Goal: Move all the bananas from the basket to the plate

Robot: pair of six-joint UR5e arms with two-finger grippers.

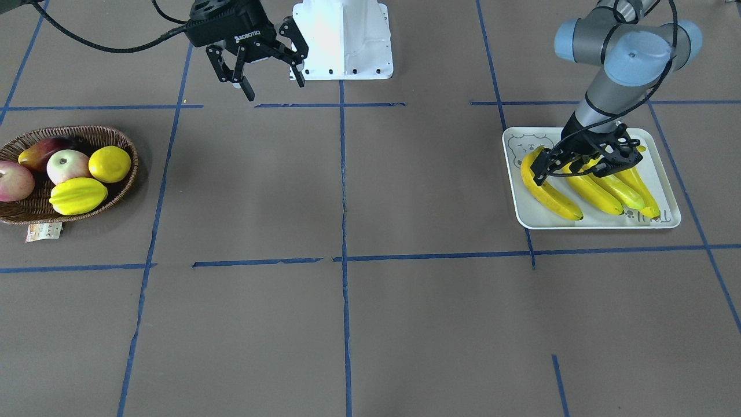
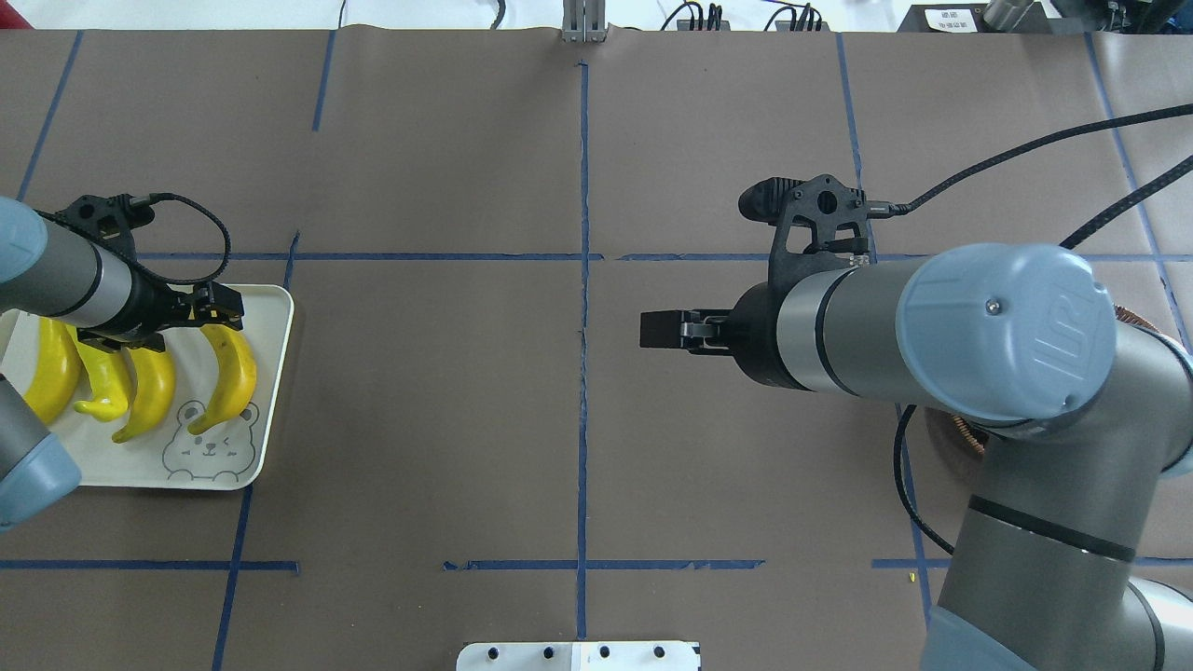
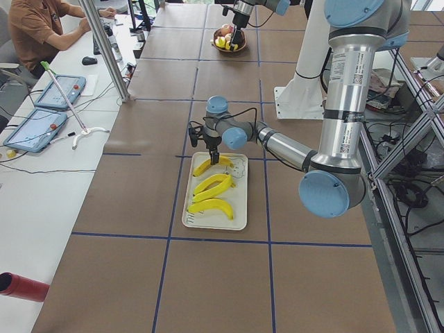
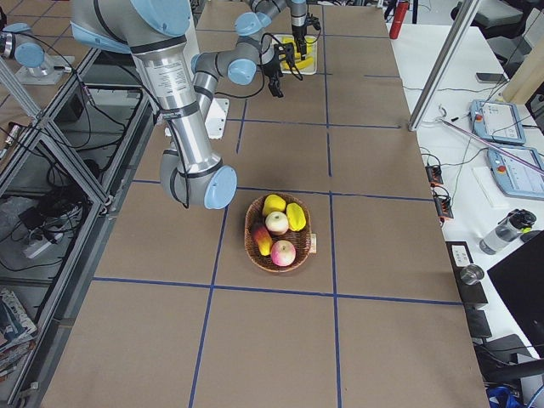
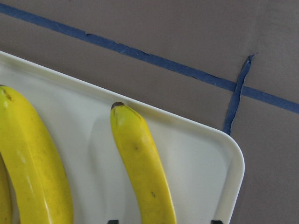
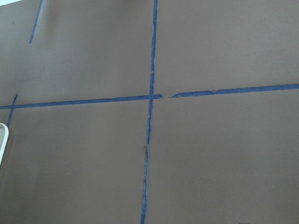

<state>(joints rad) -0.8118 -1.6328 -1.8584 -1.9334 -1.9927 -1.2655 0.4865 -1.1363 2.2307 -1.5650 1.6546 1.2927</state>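
Note:
Four yellow bananas (image 1: 590,191) lie side by side on the pale bear-print plate (image 1: 666,197), also in the overhead view (image 2: 149,391). My left gripper (image 1: 558,169) is open low over the plate (image 2: 270,373), its jaws on either side of the end banana (image 2: 228,373) near its dark tip. The left wrist view shows that banana (image 5: 140,163) lying on the plate (image 5: 205,154). My right gripper (image 1: 269,75) is open and empty, up in the air near the robot's base. The wicker basket (image 1: 116,134) holds no banana.
The basket holds two apples (image 1: 66,165), a mango (image 1: 43,150), a lemon (image 1: 110,164) and a starfruit (image 1: 78,195); its paper tag (image 1: 43,231) lies in front. The white robot base (image 1: 344,40) stands at the table's edge. Blue tape lines cross the brown table.

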